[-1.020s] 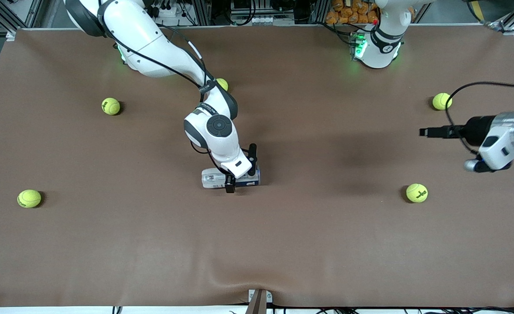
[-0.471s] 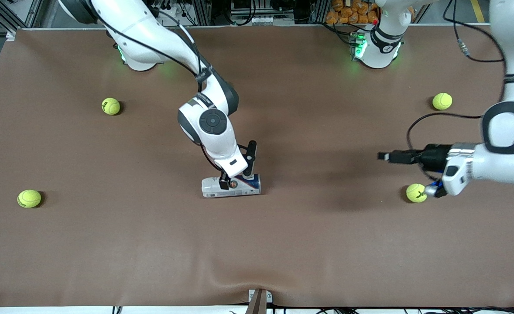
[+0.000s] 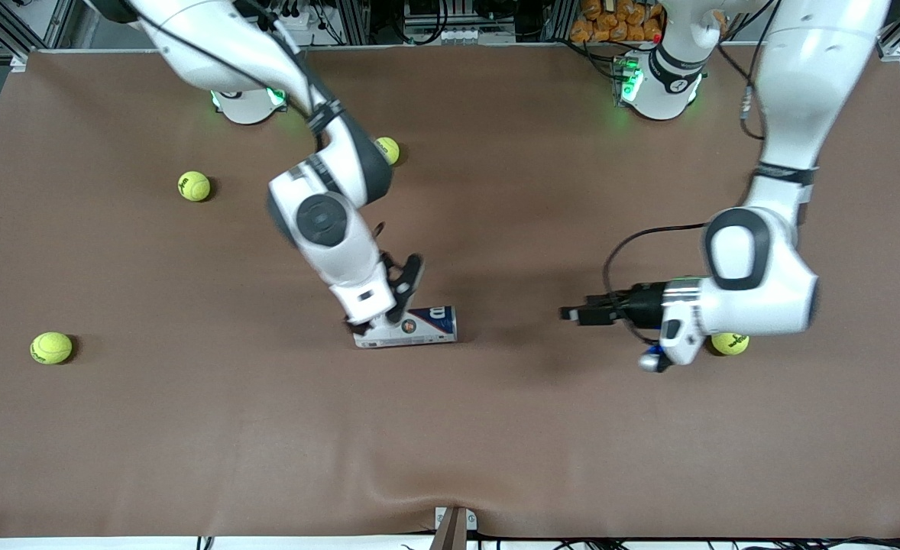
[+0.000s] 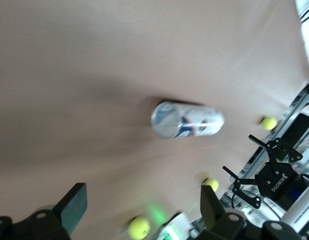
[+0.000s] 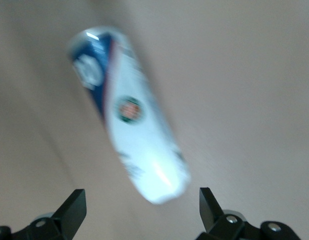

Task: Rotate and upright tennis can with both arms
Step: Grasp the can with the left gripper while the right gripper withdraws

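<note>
The tennis can [image 3: 419,326] lies on its side in the middle of the brown table, with its navy end toward the left arm's end. My right gripper [image 3: 389,315] is open and hangs just above the can's white end, touching nothing. The right wrist view shows the can [image 5: 129,110] ahead of the spread jaws of the right gripper [image 5: 142,202]. My left gripper [image 3: 570,313] is open and empty, slanting down over the table and pointing at the can's navy end from a distance. The left wrist view shows the can [image 4: 187,120] well ahead of the left gripper [image 4: 143,200].
Yellow-green tennis balls lie scattered: one [image 3: 194,186] and one [image 3: 51,347] toward the right arm's end, one [image 3: 387,150] beside the right arm's forearm, and one [image 3: 729,344] half hidden under the left arm's wrist. The table cloth [image 3: 450,458] is bare nearer the front camera.
My right gripper has risen off the can and shifted toward the right arm's end. My left arm has swung in from the table's end toward the can. The can has rolled a little.
</note>
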You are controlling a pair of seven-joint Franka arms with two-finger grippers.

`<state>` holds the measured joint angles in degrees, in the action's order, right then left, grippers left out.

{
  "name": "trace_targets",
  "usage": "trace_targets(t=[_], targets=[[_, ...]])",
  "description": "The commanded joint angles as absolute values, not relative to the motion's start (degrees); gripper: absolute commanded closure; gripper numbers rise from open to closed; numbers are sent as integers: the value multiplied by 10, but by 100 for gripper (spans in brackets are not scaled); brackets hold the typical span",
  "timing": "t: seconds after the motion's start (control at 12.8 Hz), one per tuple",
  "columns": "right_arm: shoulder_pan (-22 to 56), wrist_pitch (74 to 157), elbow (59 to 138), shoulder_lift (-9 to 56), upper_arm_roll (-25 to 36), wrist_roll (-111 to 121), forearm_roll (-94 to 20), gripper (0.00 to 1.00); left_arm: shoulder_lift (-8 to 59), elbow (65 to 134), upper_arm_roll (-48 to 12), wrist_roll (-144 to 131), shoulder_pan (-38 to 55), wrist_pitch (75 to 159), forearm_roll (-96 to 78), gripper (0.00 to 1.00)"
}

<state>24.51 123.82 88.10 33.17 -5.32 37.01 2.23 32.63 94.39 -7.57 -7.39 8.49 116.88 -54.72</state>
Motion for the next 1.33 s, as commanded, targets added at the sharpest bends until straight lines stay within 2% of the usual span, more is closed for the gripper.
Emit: trace_targets(t=[0.0,0.24,0.71,0.94,1.25], targets=[[138,1220,884,302,-64,365,-3,0,359,937,-72,-70,122,1221,-637,10],[21,1189,883,290,-64,364,-64,0,397,933,-72,-35,163,1270,-751,16],[-116,1035,885,195,-62,298,-65,0,459,933,-72,129,200,1293,-905,26],[-128,956,887,143,-59,182,-59,0,478,933,-72,210,222,1293,-993,28],[-120,860,891,77,-64,75,-54,0,477,940,-72,231,229,1293,-1007,28]])
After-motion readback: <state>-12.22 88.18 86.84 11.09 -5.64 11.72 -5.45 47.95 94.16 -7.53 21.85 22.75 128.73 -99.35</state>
